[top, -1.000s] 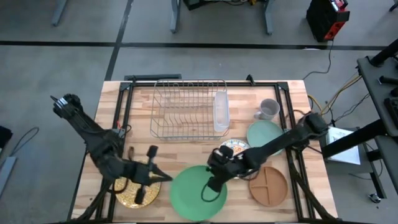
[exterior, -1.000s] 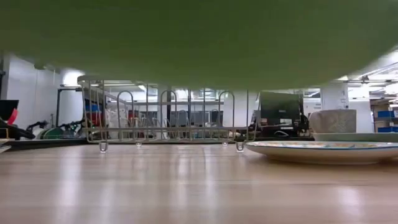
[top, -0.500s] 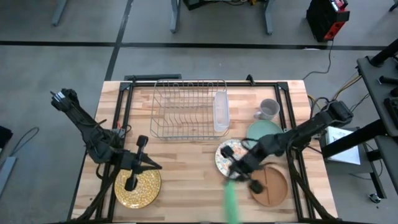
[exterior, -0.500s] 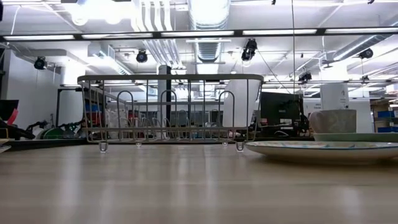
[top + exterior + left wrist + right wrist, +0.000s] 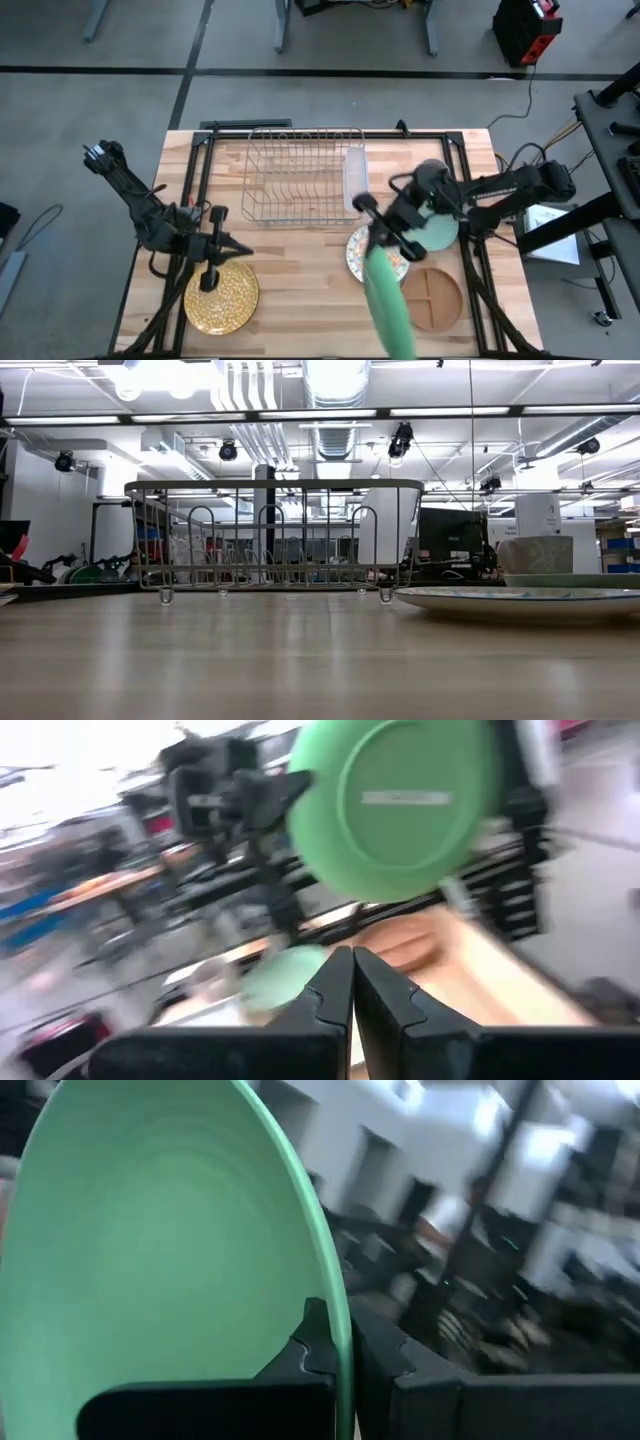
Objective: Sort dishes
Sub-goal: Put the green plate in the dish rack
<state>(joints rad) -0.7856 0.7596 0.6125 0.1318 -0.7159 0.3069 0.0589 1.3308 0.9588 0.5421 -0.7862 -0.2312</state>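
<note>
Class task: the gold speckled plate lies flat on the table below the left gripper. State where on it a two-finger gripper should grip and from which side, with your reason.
Grip the gold speckled plate at its rim, probably the edge nearest the left gripper, coming down at a slant. Lying flat, only its thin rim fits between two fingers.

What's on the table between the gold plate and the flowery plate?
Nothing: in the high view the wood between the gold speckled plate and the floral plate is bare.
</note>
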